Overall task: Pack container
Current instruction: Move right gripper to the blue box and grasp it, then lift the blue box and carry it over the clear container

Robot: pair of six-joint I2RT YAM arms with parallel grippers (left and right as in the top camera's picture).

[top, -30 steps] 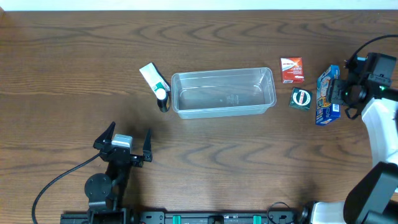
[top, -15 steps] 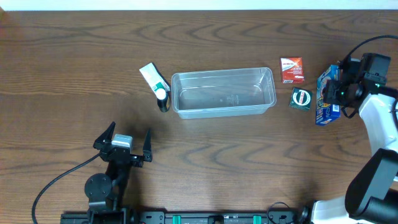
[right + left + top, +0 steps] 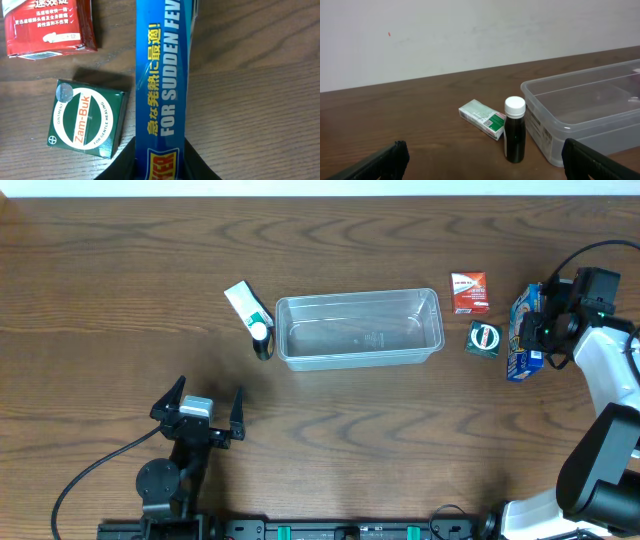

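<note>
The clear plastic container [image 3: 358, 297] lies empty at the table's middle, its near corner in the left wrist view [image 3: 580, 125]. A long blue box [image 3: 523, 340] lies at the far right, running up the middle of the right wrist view [image 3: 162, 75]. My right gripper [image 3: 538, 328] is shut on the blue box, a jaw pressed against each long side [image 3: 162, 152]. My left gripper [image 3: 208, 392] stands open and empty near the front left [image 3: 482, 152], apart from the container.
A red box [image 3: 469, 292] [image 3: 47, 25] and a green Zam-Buk box [image 3: 484, 339] [image 3: 87, 118] lie between container and blue box. Left of the container are a white-and-green box [image 3: 246, 305] [image 3: 482, 117] and an upright dark bottle [image 3: 262, 340] [image 3: 515, 132].
My right gripper has shifted slightly left and closed its jaws onto the blue box. The left arm has not moved.
</note>
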